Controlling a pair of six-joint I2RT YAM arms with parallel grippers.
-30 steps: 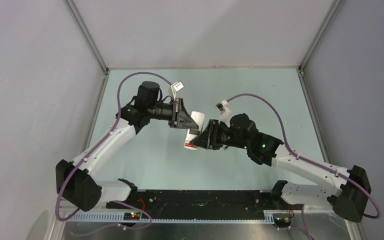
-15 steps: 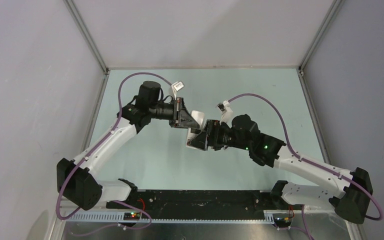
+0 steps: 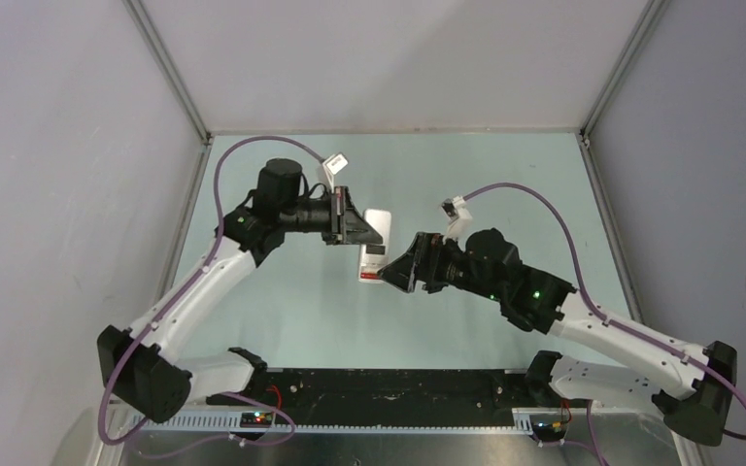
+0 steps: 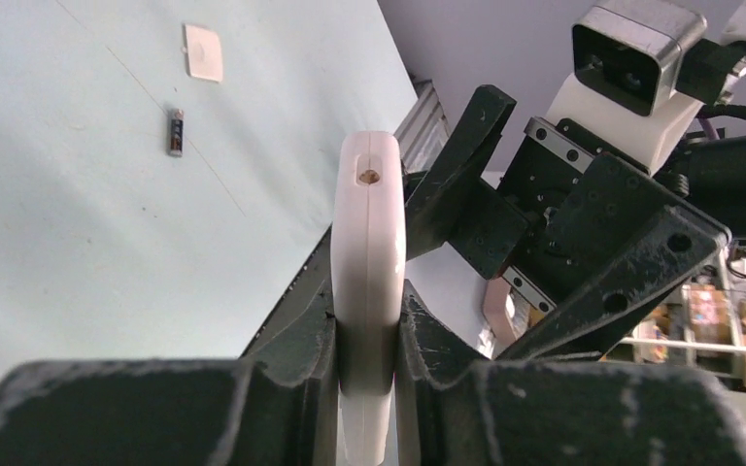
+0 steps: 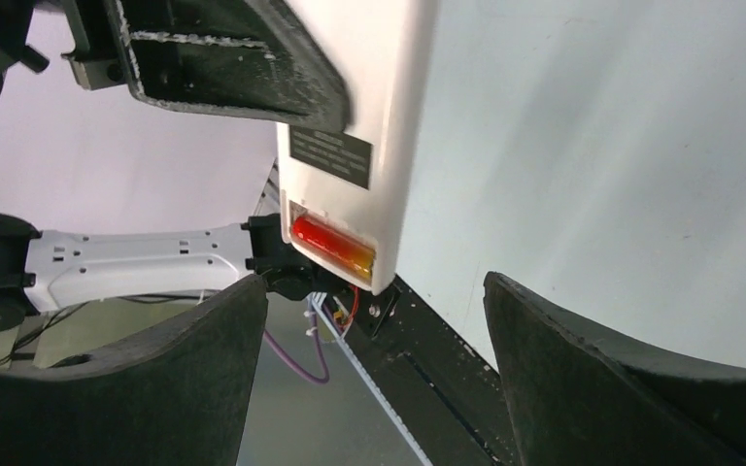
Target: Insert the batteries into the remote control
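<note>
My left gripper (image 3: 359, 231) is shut on the white remote control (image 3: 377, 245) and holds it above the table, edge-on in the left wrist view (image 4: 369, 282). The remote's labelled back (image 5: 369, 97) faces the right wrist camera. An orange-red battery (image 5: 333, 246) lies in the open compartment at its lower end. My right gripper (image 3: 395, 273) stands open just off that end, its fingers (image 5: 204, 359) spread to either side with nothing between them. A dark battery (image 4: 176, 131) lies on the table below.
A small white square cover piece (image 4: 203, 51) lies on the pale green table (image 3: 282, 311) beyond the dark battery. The black rail (image 3: 389, 383) with the arm bases runs along the near edge. Grey walls close in the left, right and back.
My right gripper has opened and drawn back slightly to the right, still close to the remote's lower end. The left arm has shifted a little, still gripping the remote.
</note>
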